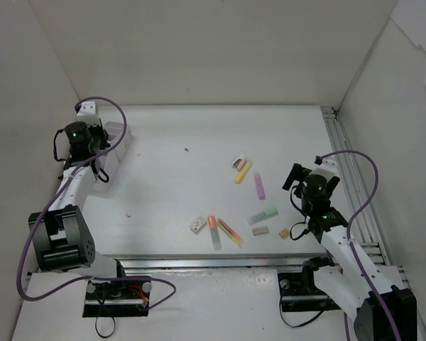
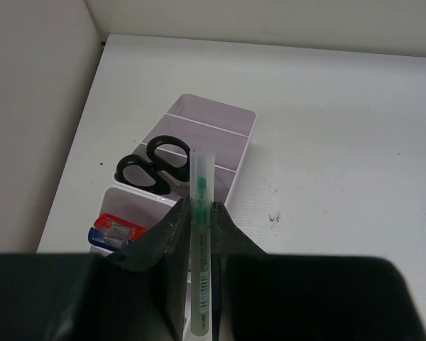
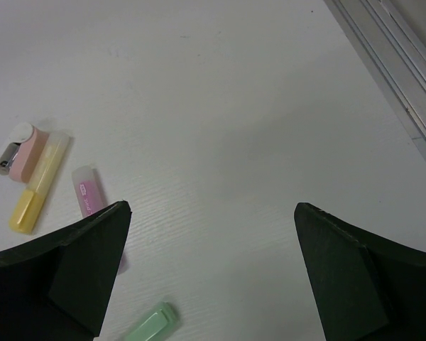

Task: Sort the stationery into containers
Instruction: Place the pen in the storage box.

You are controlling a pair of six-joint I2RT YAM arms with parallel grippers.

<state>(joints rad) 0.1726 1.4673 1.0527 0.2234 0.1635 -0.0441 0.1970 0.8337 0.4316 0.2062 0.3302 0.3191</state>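
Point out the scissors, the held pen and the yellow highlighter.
scissors (image 2: pixel 158 175), left wrist view, where the black handle loops meet.
held pen (image 2: pixel 201 241), left wrist view, mid-barrel.
yellow highlighter (image 3: pixel 39 181), right wrist view, mid-body.

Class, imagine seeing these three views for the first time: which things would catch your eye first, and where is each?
First, the left end effector gripping a green-tipped pen over the white organiser, where black-handled scissors stand in one compartment. Next, the loose highlighters scattered on the right half of the table, with the right end effector open near them.
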